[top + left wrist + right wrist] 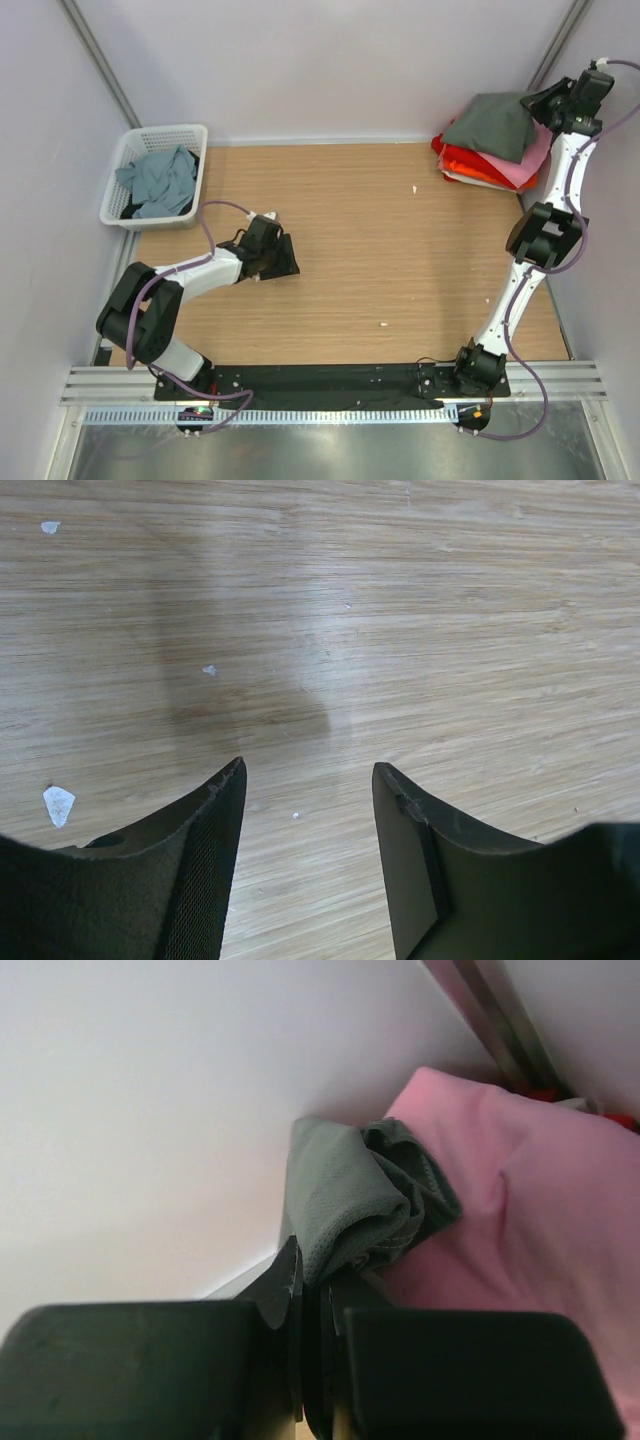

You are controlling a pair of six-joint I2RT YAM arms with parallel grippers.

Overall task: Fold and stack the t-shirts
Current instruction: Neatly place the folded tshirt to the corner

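We see our right claw (312,1272) pinched shut on the charcoal t-shirt (495,125), which lies atop the pink t-shirt (530,165) at the tabletop's (400,260) far right corner. Our left claw (310,775) hangs wide open, holding nothing, left of the middle.

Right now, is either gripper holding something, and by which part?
The right gripper is shut on a bunched edge of the dark grey t-shirt. The left gripper is open and empty.

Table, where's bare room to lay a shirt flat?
The wide middle of the table, between the left gripper and the stack, is bare. Crowded: far-left corner holds the basket; far-right corner holds the stack with the right gripper pinching the grey shirt.
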